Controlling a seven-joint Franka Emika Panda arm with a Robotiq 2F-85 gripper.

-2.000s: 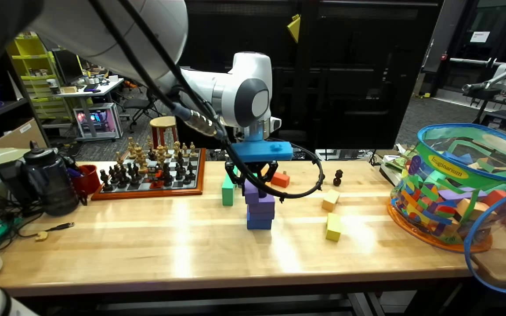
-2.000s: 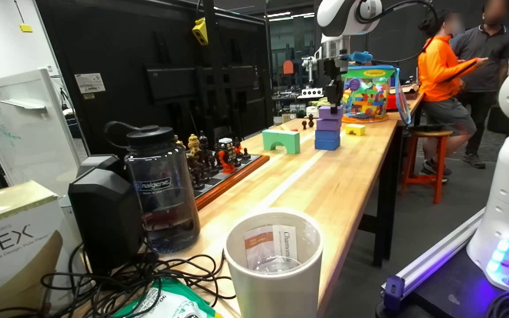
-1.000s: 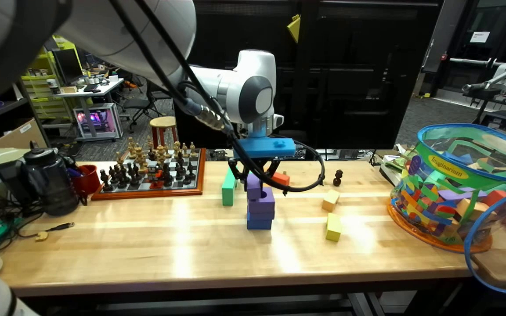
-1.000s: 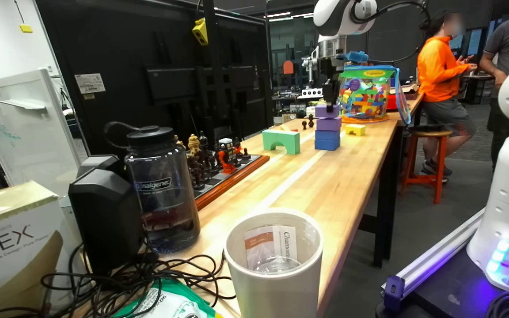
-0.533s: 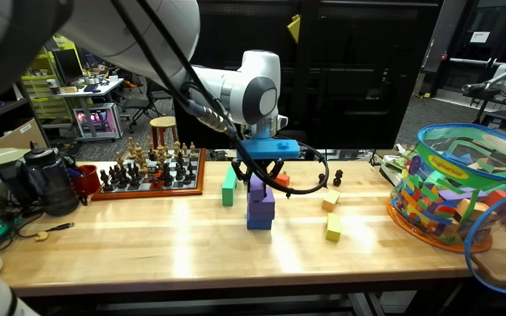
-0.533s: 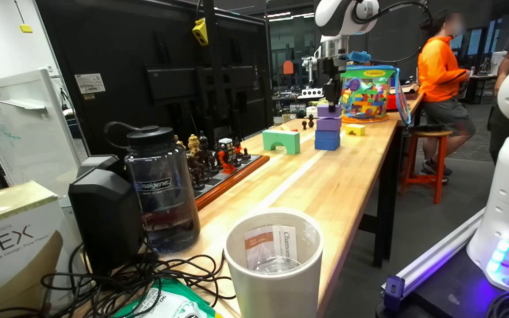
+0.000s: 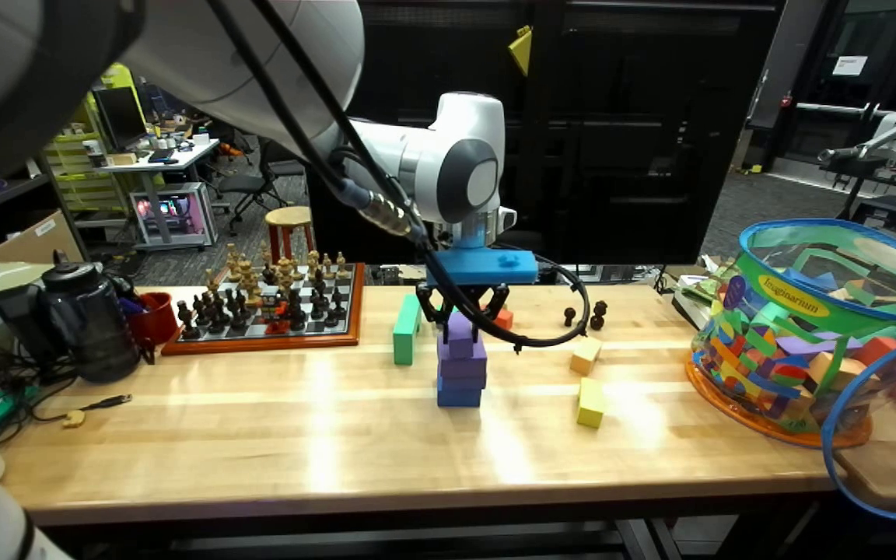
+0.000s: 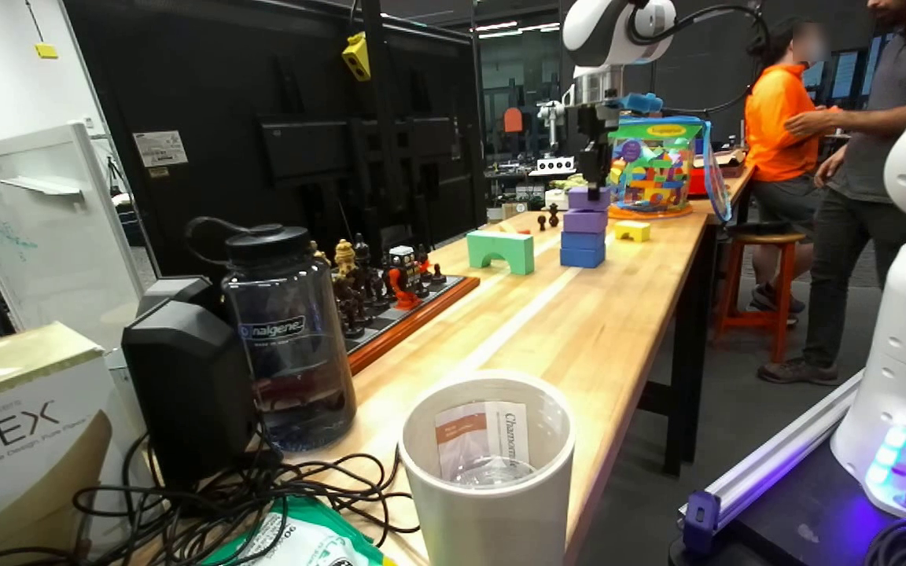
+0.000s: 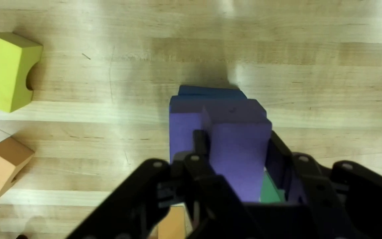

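Already three blocks are piled on the table (image 7: 261, 435): the bottom blue block (image 8: 583, 258), the upper blue block (image 8: 583, 240) on it, and the lower purple block (image 7: 463, 369) on those. Above them is the top purple block (image 9: 240, 159), between the fingers of the gripper (image 7: 460, 336), which is opening on its two sides. In the wrist view a strip of the lower purple block shows along one side of it, so the two may not be in line; whether it touches that block or hangs just over it, I cannot tell. By my judgement the stacking is close to four high, with that last block just being let go. Loose blocks are around it, not stacked: the green arch (image 8: 500, 244) stands near, while the yellow block (image 7: 591, 403) and the tan block (image 7: 586, 355) lie near each other on the other side. Farther along the table, a tub (image 7: 794, 295) holds many more blocks
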